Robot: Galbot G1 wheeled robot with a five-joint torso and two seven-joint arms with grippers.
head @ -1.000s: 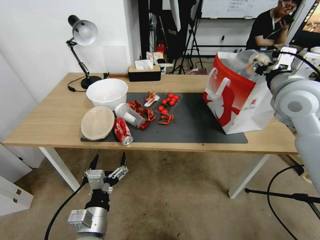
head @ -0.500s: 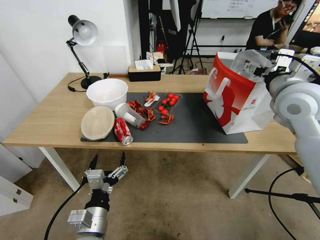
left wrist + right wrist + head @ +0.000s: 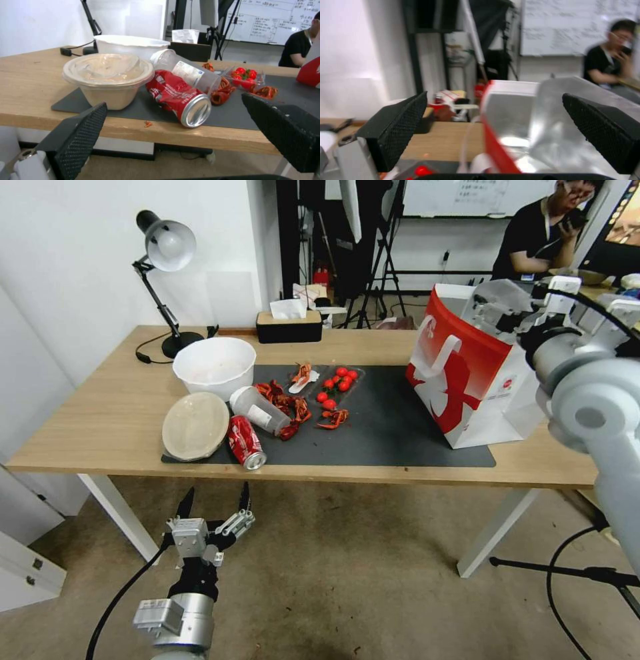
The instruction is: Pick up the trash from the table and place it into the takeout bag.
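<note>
The left gripper point(image 3: 213, 499) is held open in front of the table point(image 3: 100, 427) edge. A can point(image 3: 245, 442), cup point(image 3: 259, 410) and lidded bowl point(image 3: 195, 425) are seen lying on the mat's left end. The right gripper point(image 3: 493, 120) is held open above the bag point(image 3: 467, 373) mouth.

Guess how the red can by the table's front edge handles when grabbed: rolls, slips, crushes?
The red can lies on its side near the table edge, so it will probably roll if nudged. Its wall already looks dented, so it is likely empty, light and easy to crush further. The plastic cup leans against it and may shift when it moves.
</note>
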